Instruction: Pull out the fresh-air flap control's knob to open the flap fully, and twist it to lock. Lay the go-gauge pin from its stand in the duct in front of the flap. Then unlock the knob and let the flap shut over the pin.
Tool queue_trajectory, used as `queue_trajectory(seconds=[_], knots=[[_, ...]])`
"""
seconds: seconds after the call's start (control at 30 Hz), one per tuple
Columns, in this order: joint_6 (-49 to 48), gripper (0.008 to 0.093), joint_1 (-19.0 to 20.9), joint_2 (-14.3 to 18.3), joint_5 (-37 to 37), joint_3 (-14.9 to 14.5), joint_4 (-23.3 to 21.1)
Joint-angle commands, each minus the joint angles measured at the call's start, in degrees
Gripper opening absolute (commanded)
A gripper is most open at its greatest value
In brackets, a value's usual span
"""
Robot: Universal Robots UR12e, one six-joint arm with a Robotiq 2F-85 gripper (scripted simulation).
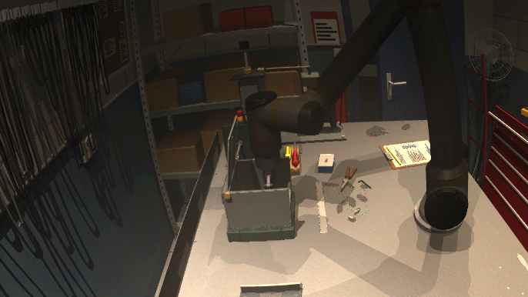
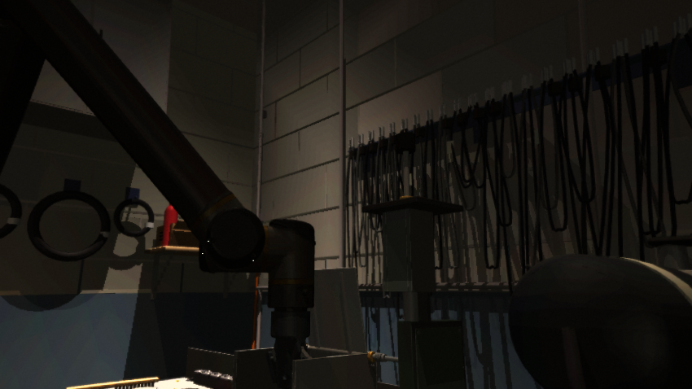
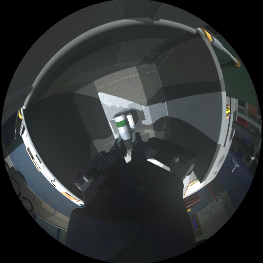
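The upper end of the go-gauge pin is hidden between my fingers; it is a pale cylinder with a green band. The pin is held by my closed gripper and hangs inside the open-topped grey duct, just above its floor. In the side camera the pin shows as a small pale stub under my wrist. The flap stands raised along the duct's left side, with a rod beside it. The control's black knob sits high on its stem above the column at the duct's back. The pin stand sits right of the duct.
Behind the duct stand metal shelves with cardboard boxes. On the table to the right lie a small white box, pliers, a steel rule and a clipboard. My arm's base stands at the right.
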Motion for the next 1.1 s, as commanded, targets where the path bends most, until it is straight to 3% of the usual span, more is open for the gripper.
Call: queue_trajectory(seconds=[0.0,0.47,1.07], knots=[[0.00,0.0080,0.00,-0.02,0.00,-0.05,-0.06],[0.00,0.0080,0.00,0.10,0.00,-0.01,-0.22],[0.00,0.0440,0.00,0.10,0.00,-0.01,-0.22]])
